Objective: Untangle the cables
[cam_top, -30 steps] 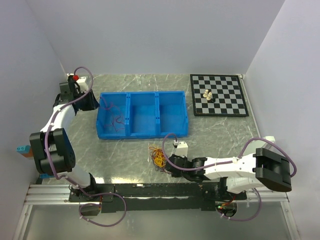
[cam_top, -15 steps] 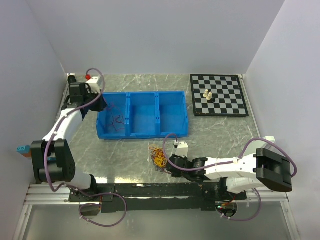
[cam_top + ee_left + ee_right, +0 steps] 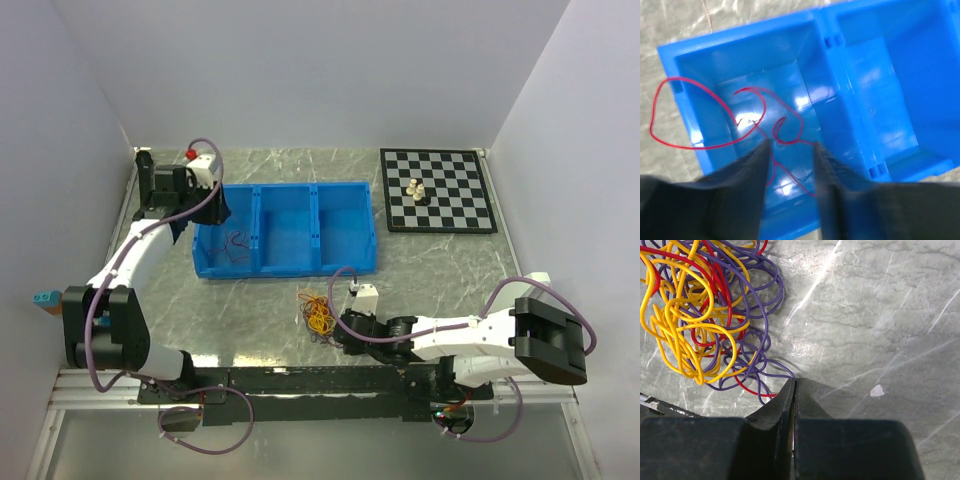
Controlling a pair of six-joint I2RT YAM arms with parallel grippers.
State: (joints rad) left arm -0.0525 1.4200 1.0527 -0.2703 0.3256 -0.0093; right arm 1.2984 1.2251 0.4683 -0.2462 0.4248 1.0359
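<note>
The job looks partway through: 1 red cable [image 3: 763,105] already lies in the left-hand compartment of the blue bin [image 3: 290,268], which has 3 compartments. One of its loops hangs out over the bin's outer wall onto the desk [image 3: 450,280]. The left end effector [image 3: 790,150] hovers right above that compartment with its jaws apart. The red strand runs up between them, but nothing seems pinched, so I'd call it released.

The rest, a tangle of cables [image 3: 695,310] in yellow, purple and red, sits on the desk in front of the bin, toward the near edge. The right end effector [image 3: 794,385] rests low on the desk just beside it, clenched tight. A purple strand curls right up to its tips, and I can't tell whether it is nipped there or only touching.

My guess is the right arm is pinning the knot while the left one sorts. The next move would call for the left arm to come back across the bin's front wall, pick 1 strand at the outside of the clump and draw it away slowly.

There is open desk to the left of the tangle. The near edge is close behind it. The chessboard [image 3: 450,210] and its chess pieces [image 3: 416,190] stand well apart at the far right.
</note>
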